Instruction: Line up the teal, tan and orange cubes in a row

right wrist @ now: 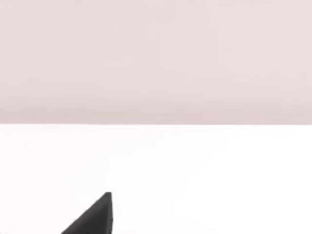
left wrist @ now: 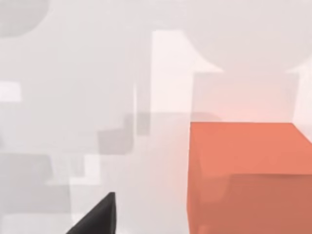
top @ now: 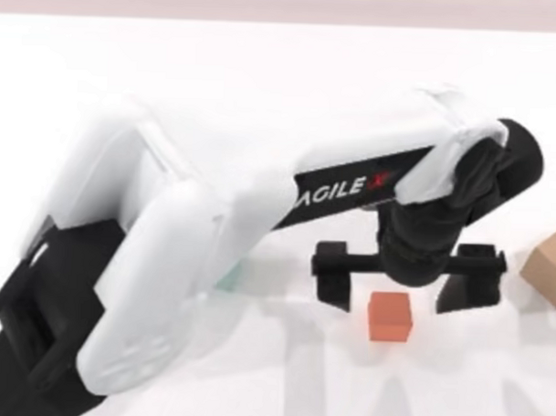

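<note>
The left gripper (top: 407,287) hangs over the table (top: 265,61) with its two black fingers spread wide, holding nothing. The orange cube (top: 389,316) sits on the table below the gap between those fingers, a little nearer the lower edge of the top view, touched by neither. In the left wrist view the orange cube (left wrist: 248,178) fills one corner, with a dark fingertip (left wrist: 97,217) well to its side. The tan cube (top: 552,263) lies to the right of the orange cube, cut off by the picture's edge. Left of the orange cube, only a sliver of the teal cube (top: 230,279) peeks from under the white arm (most of it is hidden). The right arm is out of the top view; its wrist view shows bare table. Judging by this, the orange cube is either about to be gripped or just released; which cannot be told. Next, the row's alignment with teal and tan needs checking.
</note>
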